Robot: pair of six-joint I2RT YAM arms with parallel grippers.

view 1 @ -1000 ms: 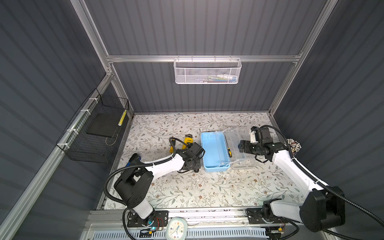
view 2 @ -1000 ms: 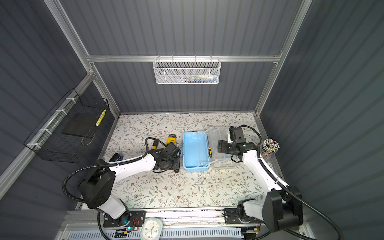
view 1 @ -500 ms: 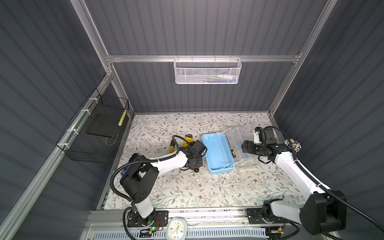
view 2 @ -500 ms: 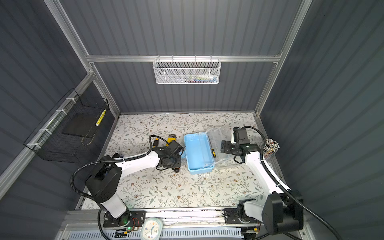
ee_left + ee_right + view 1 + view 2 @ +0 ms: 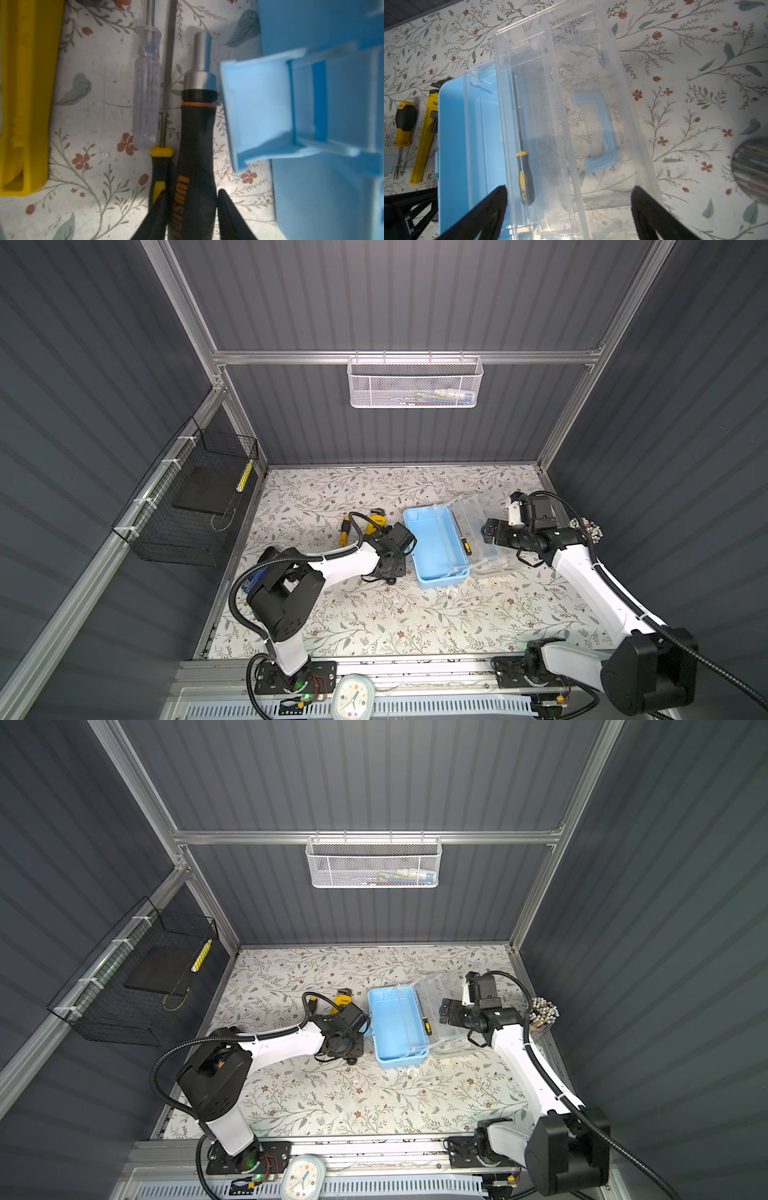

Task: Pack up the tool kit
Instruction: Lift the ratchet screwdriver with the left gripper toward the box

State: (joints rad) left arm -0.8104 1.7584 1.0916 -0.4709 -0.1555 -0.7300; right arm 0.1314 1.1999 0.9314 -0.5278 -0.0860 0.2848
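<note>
Left gripper [image 5: 190,209]: fingers straddle the black-and-orange screwdriver handle [image 5: 196,145], one on each flank. Whether they clamp it cannot be determined. The handle's long axis runs parallel to the long side of the light-blue tool kit case [image 5: 434,549], at frame centre in both top views, immediately right of this gripper. The left arm is nearer. Right gripper [image 5: 569,188] hangs wide open, empty, over the clear lid [image 5: 560,104].

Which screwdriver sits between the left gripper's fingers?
The black screwdriver with the orange ring; the clear-handled screwdriver and the thin yellow-collared one lie beside it, outside the left gripper.
</note>
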